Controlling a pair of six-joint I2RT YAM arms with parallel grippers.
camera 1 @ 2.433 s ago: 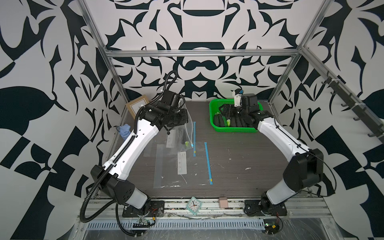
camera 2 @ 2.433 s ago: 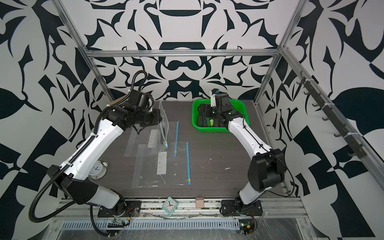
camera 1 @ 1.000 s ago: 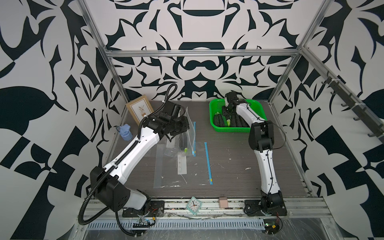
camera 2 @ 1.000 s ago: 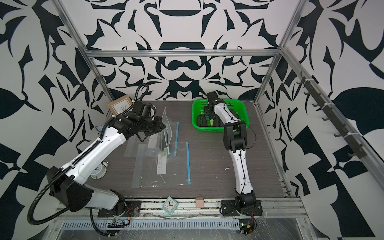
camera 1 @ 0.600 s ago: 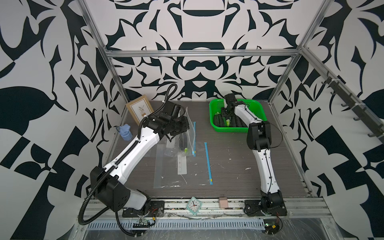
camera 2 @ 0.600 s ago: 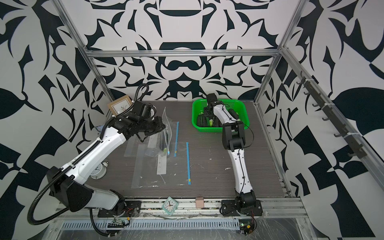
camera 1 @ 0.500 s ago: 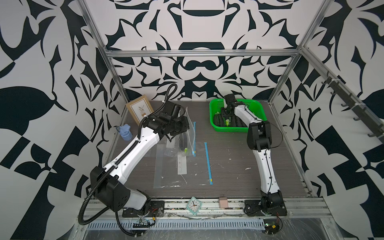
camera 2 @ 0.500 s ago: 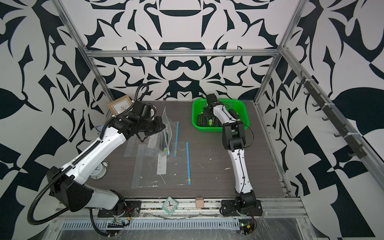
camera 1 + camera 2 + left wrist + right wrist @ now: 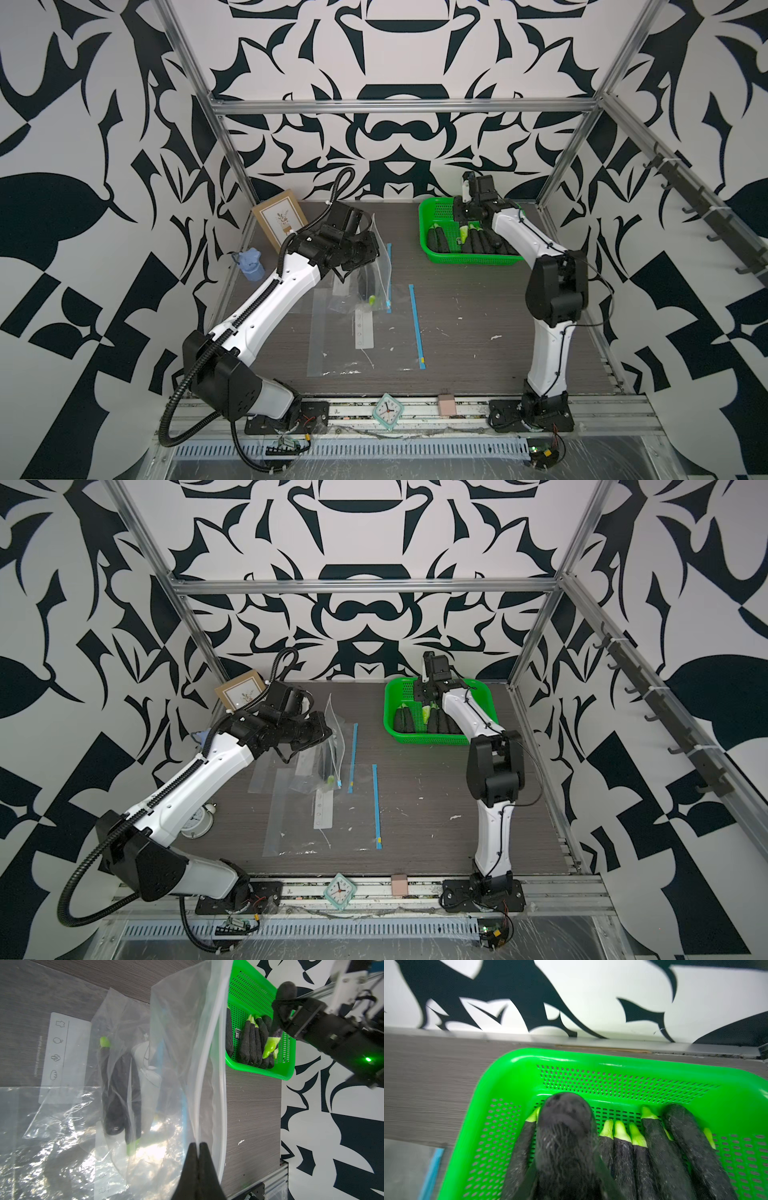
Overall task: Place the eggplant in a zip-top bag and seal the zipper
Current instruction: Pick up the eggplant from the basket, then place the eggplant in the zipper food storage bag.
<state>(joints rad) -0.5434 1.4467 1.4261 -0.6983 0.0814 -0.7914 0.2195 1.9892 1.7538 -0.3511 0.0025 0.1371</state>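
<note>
the eggplant (image 9: 564, 1136) sat pinched in the right gripper (image 9: 564, 1160), whose jaws were held well apart by its dark body, over the green basket (image 9: 469, 261) at the far right corner of the table (image 9: 478, 324) — its pale green stem end pointed down toward the other eggplants (image 9: 654, 1157) lying side by side in the basket, and whether it touched them i could not tell. well apart from it, toward the table's left side, the zip-top bag (image 9: 180, 1043) was held up by one edge of its mouth, the left gripper (image 9: 197, 1146) clamped tight on that rim with its two black fingertips (image 9: 192, 1153) pressed together. the rim bowed in a long curve on the side facing the basket. dark eggplants (image 9: 116, 1095) with green stems showed through clear plastic beneath it — which bag held them was unclear. flat clear bags (image 9: 353, 349) and a blue zipper strip (image 9: 417, 324) lay on the table nearer the front, and a small clock (image 9: 388, 409) rested on the front rail.
</note>
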